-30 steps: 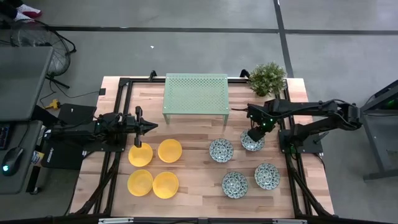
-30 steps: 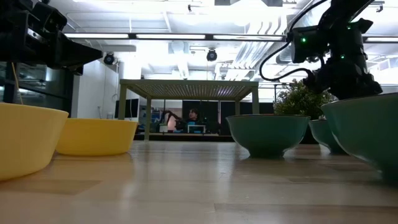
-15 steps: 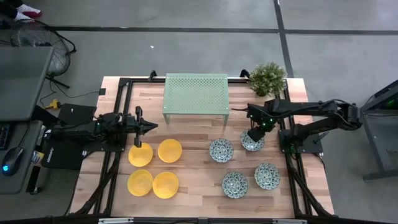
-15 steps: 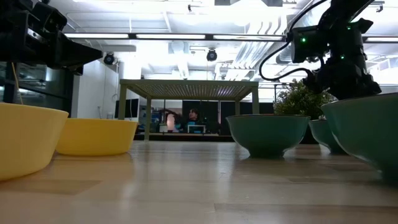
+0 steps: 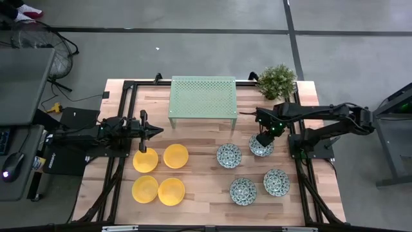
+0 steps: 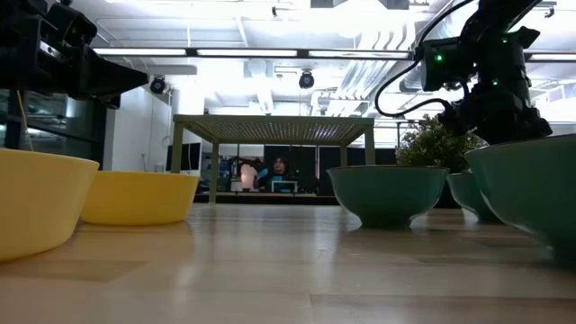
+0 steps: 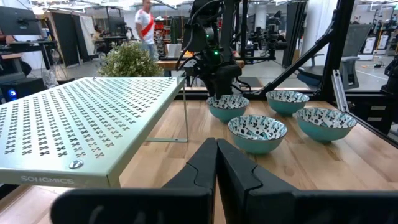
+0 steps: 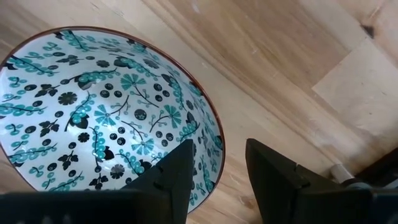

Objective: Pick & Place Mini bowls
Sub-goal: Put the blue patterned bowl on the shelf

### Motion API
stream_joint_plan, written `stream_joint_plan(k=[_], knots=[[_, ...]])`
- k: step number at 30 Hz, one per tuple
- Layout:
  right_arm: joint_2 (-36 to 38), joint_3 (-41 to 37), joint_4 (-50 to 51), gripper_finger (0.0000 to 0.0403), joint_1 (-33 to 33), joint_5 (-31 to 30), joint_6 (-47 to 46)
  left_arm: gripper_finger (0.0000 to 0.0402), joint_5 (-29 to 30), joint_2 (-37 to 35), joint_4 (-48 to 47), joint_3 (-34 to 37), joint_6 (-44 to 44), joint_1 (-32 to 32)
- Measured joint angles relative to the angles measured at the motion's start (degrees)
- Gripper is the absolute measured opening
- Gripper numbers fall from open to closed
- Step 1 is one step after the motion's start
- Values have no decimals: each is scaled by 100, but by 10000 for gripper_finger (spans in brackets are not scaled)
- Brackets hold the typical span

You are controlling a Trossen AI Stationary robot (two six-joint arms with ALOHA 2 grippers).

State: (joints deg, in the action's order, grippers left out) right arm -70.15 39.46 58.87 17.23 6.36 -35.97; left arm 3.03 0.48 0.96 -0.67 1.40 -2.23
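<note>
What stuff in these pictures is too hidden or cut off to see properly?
- Low view: the nearest yellow bowl and nearest patterned bowl are cut off by the picture's edges.
- Right wrist view: the right pincer straddles the bowl's rim; the fingers hide any contact with it.
- High view: the right pincer covers part of that bowl.
- Low view: the people behind the rack are too small.

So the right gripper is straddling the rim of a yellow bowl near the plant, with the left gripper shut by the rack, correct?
Not quite: the bowl is patterned, not yellow, as the right wrist view shows. The right gripper does straddle its rim, near the plant, and the left gripper is shut by the rack.
</note>
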Motion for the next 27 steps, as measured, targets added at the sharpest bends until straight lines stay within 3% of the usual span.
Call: stream_joint_plan(k=[16,27], knots=[[-2,2,2,11,2,38,30,7,0,1,-1,0,-1,0],[-1,2,-4,2,2,315,140,7,0,1,0,0,0,1]])
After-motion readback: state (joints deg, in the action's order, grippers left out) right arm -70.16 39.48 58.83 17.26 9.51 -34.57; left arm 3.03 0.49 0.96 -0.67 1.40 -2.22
